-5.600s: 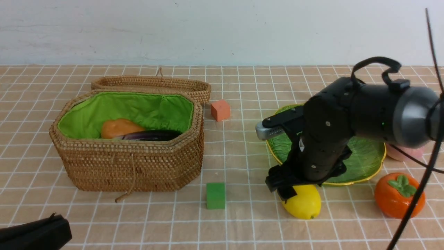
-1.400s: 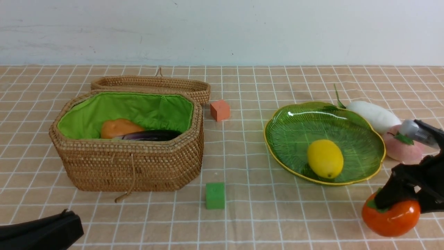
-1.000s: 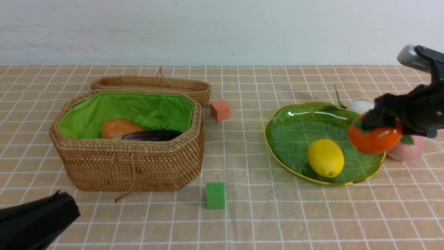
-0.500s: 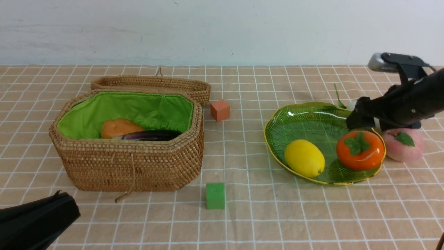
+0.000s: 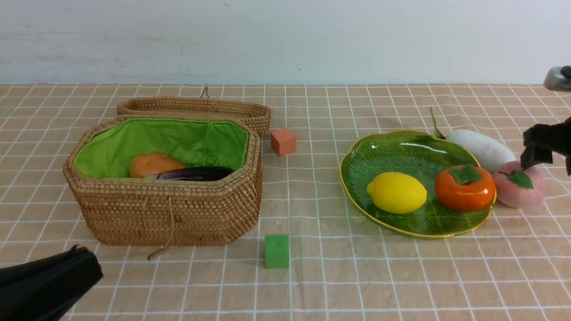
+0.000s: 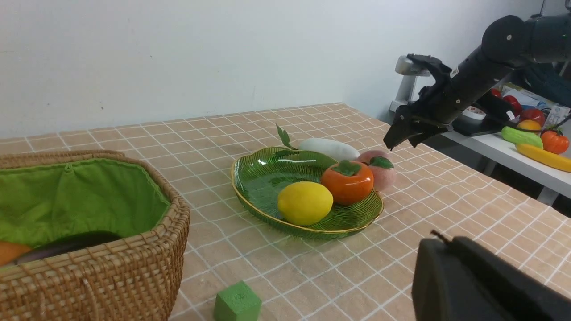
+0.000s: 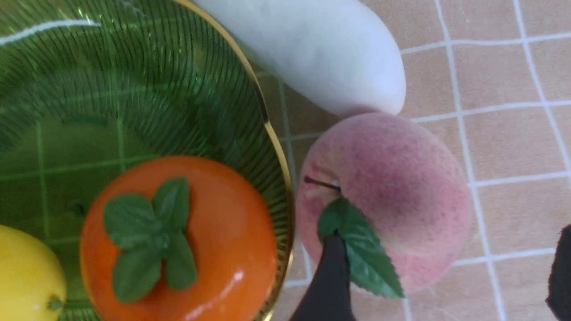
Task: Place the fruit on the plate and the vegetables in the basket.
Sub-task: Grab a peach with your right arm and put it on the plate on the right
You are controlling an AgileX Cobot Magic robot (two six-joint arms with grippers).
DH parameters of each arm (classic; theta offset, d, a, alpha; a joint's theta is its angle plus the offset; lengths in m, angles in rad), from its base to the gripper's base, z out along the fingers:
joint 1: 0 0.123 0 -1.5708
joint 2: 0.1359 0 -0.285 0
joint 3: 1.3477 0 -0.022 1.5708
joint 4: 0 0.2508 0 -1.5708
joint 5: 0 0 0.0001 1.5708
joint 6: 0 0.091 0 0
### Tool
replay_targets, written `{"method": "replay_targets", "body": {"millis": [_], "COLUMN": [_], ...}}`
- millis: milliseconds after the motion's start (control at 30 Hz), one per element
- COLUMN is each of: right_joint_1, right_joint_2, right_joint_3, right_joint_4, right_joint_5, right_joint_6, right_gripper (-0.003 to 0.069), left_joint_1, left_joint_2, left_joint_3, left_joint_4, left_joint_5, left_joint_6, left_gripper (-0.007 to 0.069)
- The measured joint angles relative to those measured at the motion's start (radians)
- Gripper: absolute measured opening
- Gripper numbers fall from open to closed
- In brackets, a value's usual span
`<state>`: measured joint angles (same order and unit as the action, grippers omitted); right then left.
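Lemon (image 5: 396, 192) is yellow, persimmon (image 5: 464, 189) orange, peach (image 5: 522, 191) pink, plate (image 5: 401, 156) ribbed green.

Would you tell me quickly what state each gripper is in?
Left gripper: closed.
Right gripper: open, empty, over the peach.

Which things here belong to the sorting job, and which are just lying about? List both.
Job: lemon, persimmon, peach, radish, potato, eggplant, plate, basket.
Lying about: orange cube, green cube.
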<state>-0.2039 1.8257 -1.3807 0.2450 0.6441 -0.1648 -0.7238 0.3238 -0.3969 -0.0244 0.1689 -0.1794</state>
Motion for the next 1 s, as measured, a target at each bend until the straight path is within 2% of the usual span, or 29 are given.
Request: {"method": "replay_targets", "body": {"millis": [167, 633, 833, 1000], "right_joint_1": [-0.003, -0.005, -0.005, -0.005], "right_joint_2": [0.073, 0.172, 0.175, 0.165], "right_joint_3": [-0.044, -0.085, -0.087, -0.087], "right_joint_4": [0.066, 0.020, 0.020, 0.004], "right_joint_5": [-0.033, -0.033, -0.034, -0.008], "right_joint_6": [0.003, 0.030, 0.030, 0.030], "right_gripper": [0.0599, 0.0597, 0.0553, 0.0553], "left_joint_1": [0.000, 0.000, 0.000, 0.000], "left_joint_2": [0.015, 0.019, 0.019, 0.019], "left_joint_3": [0.000, 0.000, 0.000, 0.000], "left_joint_4": [0.007, 0.018, 0.024, 0.024], "left_joint_5": [0.001, 0.004, 0.004, 0.004], "left_joint_6": [0.000, 0.000, 0.000, 0.000], "left_gripper": [-0.0007, -0.0006, -0.0006, -0.0006]}}
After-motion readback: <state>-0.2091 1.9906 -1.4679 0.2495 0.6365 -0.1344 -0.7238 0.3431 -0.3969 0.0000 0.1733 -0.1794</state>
